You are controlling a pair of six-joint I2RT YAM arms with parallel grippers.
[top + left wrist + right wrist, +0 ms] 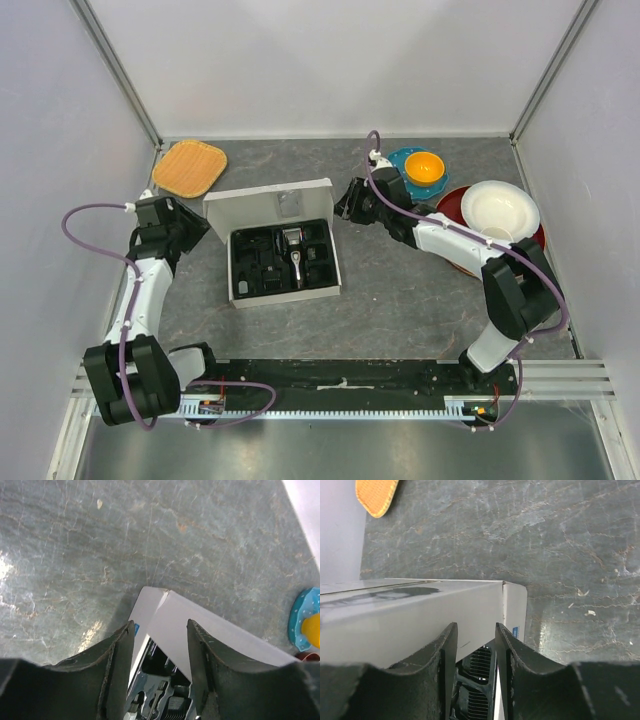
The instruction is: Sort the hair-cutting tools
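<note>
Gaping with nothing held, the right gripper (347,203) hangs beside the lid corner of the white box (268,205). The clipper (294,252) lies in the tray (240,285), to the gripper's left and nearer the robot, long axis near-to-far. The left gripper (193,228), likewise open, appears farther off.

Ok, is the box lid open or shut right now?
Open. The lid stands tilted back behind the tray, and the clipper lies exposed inside.
</note>
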